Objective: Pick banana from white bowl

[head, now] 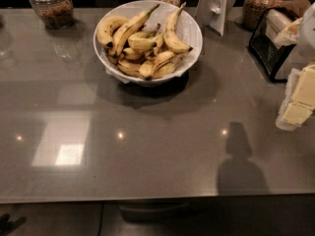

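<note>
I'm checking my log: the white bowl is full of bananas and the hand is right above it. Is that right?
Not quite. The white bowl is full of bananas, but the hand is not above it. The camera view shows the hand at the right edge, over the counter, well to the right of the bowl.
</note>
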`<state>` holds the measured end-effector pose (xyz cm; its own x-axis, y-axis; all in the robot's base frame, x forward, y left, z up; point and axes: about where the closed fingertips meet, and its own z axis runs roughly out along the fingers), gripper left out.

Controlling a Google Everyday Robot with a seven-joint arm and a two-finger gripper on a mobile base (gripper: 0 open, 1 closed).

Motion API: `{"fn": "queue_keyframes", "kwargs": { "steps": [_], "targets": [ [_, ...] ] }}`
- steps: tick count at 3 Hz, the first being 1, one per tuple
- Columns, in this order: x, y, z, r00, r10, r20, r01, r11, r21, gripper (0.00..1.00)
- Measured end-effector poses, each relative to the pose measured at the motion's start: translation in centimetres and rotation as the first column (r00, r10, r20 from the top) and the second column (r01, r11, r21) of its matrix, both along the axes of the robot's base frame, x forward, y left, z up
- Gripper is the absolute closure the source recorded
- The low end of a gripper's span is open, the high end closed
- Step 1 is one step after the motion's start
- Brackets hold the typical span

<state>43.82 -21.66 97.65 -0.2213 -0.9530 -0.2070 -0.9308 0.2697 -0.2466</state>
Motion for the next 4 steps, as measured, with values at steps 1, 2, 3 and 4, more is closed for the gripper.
{"fn": "queue_keyframes", "kwargs": {
  "steps": [1, 2, 3, 4],
  "targets": [
    [0.0, 0.0, 0.0, 1.0000, 0.000, 0.000, 0.000, 1.000, 0.000, 0.00],
    [0.9, 1.2, 0.4, 0.9995, 0.011, 0.029, -0.013, 0.998, 0.064, 0.00],
    [3.5, 4.7, 0.3, 0.9978, 0.051, 0.041, -0.057, 0.986, 0.158, 0.00],
    [6.7, 8.0, -0.1, 0.9980, 0.050, 0.038, -0.058, 0.966, 0.253, 0.00]
  ]
}}
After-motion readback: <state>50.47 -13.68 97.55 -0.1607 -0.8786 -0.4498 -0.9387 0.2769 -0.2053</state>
